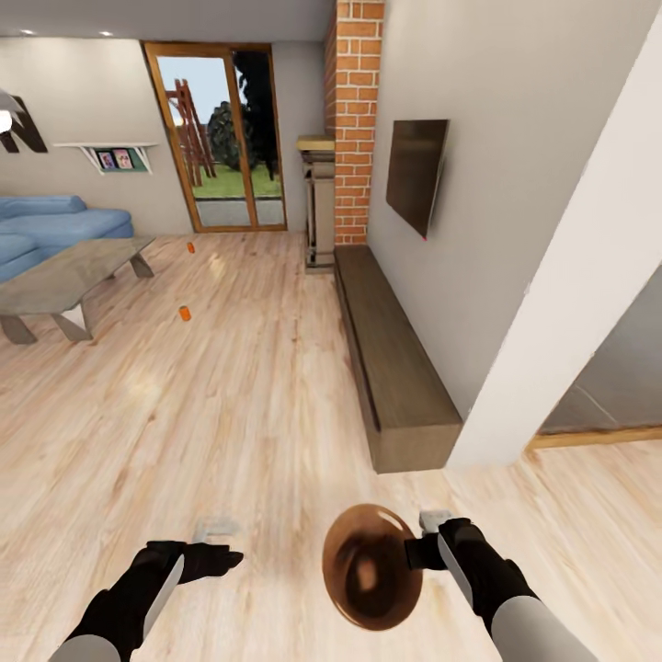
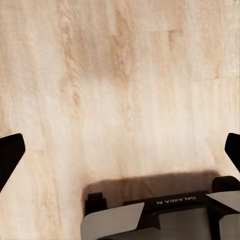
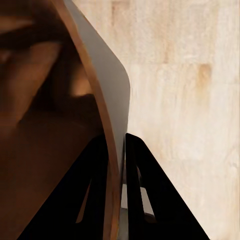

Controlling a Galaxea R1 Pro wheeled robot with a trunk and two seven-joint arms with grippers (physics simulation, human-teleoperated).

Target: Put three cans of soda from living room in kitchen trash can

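I am in the living room. Two orange cans of soda stand on the wood floor far ahead, one [image 1: 186, 313] beside the coffee table and another [image 1: 190, 246] nearer the glass doors. The copper-brown tash can [image 1: 372, 565] hangs low in front of me, tilted with its dark inside facing up. My right gripper [image 1: 425, 544] is shut on its rim; in the right wrist view the fingers [image 3: 145, 195] pinch the thin wall of the tash can [image 3: 45, 125]. Over bare floor my left gripper [image 1: 221, 542] is open and holds nothing, its fingertips [image 2: 10, 155] spread wide.
A glass coffee table [image 1: 64, 276] and a blue sofa [image 1: 55, 221] stand at the left. A long low wooden bench [image 1: 391, 368] runs along the right wall under a TV [image 1: 416, 175]. A white wall corner [image 1: 561, 294] juts in at the right.
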